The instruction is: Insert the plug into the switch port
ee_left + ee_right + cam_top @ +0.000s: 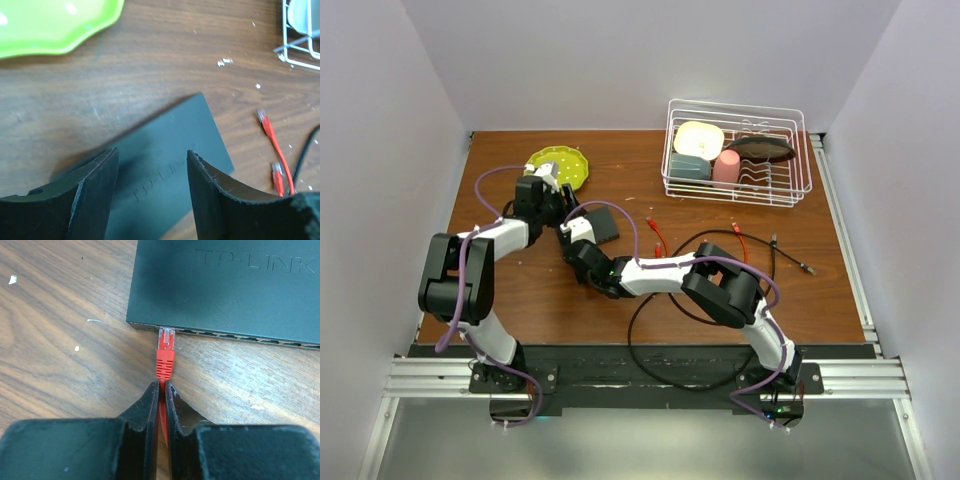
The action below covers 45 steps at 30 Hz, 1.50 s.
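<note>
Right wrist view: the right gripper pinches the red cable just behind the red plug, whose clear tip meets the end port of the TP-Link switch. The left gripper hangs above the switch's top, jaws spread well apart.

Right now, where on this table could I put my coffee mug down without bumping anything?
Bare wood lies between the green plate and the dish rack, and in the front right corner beyond the black cable. Around the switch and red cables it is crowded.
</note>
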Available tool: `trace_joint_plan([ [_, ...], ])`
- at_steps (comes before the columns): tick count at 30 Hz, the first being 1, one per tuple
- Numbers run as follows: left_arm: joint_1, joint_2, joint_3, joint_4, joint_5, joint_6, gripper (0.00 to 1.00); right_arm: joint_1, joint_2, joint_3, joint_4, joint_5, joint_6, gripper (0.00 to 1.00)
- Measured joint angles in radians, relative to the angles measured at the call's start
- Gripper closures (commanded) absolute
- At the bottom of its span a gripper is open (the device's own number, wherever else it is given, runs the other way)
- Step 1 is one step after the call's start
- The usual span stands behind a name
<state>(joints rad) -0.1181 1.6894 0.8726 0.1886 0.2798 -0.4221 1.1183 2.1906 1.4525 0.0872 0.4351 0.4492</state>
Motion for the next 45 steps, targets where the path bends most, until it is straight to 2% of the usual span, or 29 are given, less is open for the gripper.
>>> trace_joint_plan([
  [11,0.0,0.123,0.095,-0.031,-0.039,0.041,0.39,0.0,0.0,0.0,0.0,0.0,0.004,0.9],
  [13,0.002,0.146,0.105,-0.025,-0.029,0.049,0.44,0.0,0.0,0.0,0.0,-0.001,0.004,0.91],
  [20,0.018,0.156,0.093,0.01,0.032,0.042,0.79,0.0,-0.001,-0.009,0.011,-0.003,0.003,0.91],
  [26,0.019,0.145,0.045,0.084,0.068,0.029,0.84,0.0,-0.015,-0.043,0.043,-0.008,0.003,0.92],
  [33,0.019,0.145,0.051,0.071,0.066,0.022,0.89,0.0,-0.018,-0.051,0.053,-0.014,-0.008,0.92],
  [35,0.019,0.145,0.063,0.049,0.066,0.022,0.99,0.0,-0.018,-0.051,0.053,-0.016,-0.012,0.92],
  [36,0.019,0.146,0.069,0.037,0.067,0.022,1.0,0.0,-0.019,-0.051,0.053,-0.016,-0.014,0.92],
  [45,0.019,0.148,0.112,-0.066,0.07,0.021,1.0,0.0,-0.034,-0.071,0.054,-0.014,-0.006,0.96],
])
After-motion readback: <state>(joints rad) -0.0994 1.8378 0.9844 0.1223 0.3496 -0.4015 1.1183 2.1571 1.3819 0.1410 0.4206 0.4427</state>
